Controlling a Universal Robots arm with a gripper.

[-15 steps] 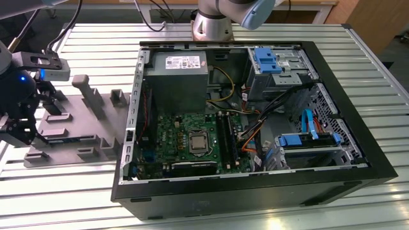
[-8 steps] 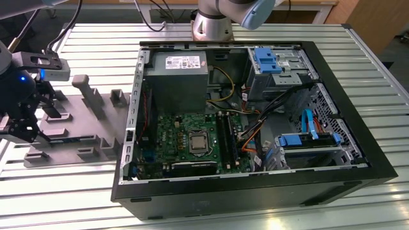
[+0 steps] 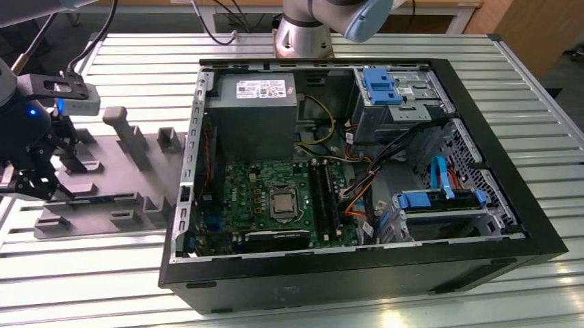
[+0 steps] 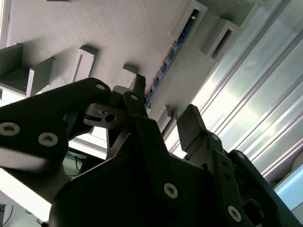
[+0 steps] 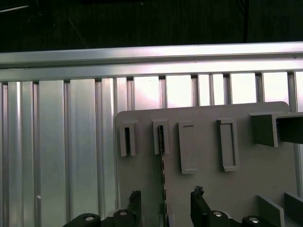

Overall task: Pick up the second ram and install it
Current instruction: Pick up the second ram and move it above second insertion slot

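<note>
The second ram (image 4: 171, 51) is a thin blue-green stick standing on edge in a groove of the grey fixture plate (image 4: 118, 33). In the first wrist view the ram (image 5: 162, 156) runs as a narrow strip from a small holder down toward the fingers. My gripper (image 5: 165, 202) is open, one fingertip (image 5: 135, 198) on each side of the stick's line, a little above the plate. In the second wrist view the gripper (image 4: 163, 105) hangs over the near end of the stick. In the exterior view the gripper (image 3: 27, 186) is at the far left, over the fixture plate (image 3: 109, 178).
An open black computer case (image 3: 365, 273) fills the middle and the exterior view's right, with the green motherboard (image 3: 264, 198) and its black memory slots (image 3: 319, 198) inside. Raised grey blocks (image 3: 123, 133) stand on the fixture plate. The table (image 5: 71, 142) is ribbed aluminium.
</note>
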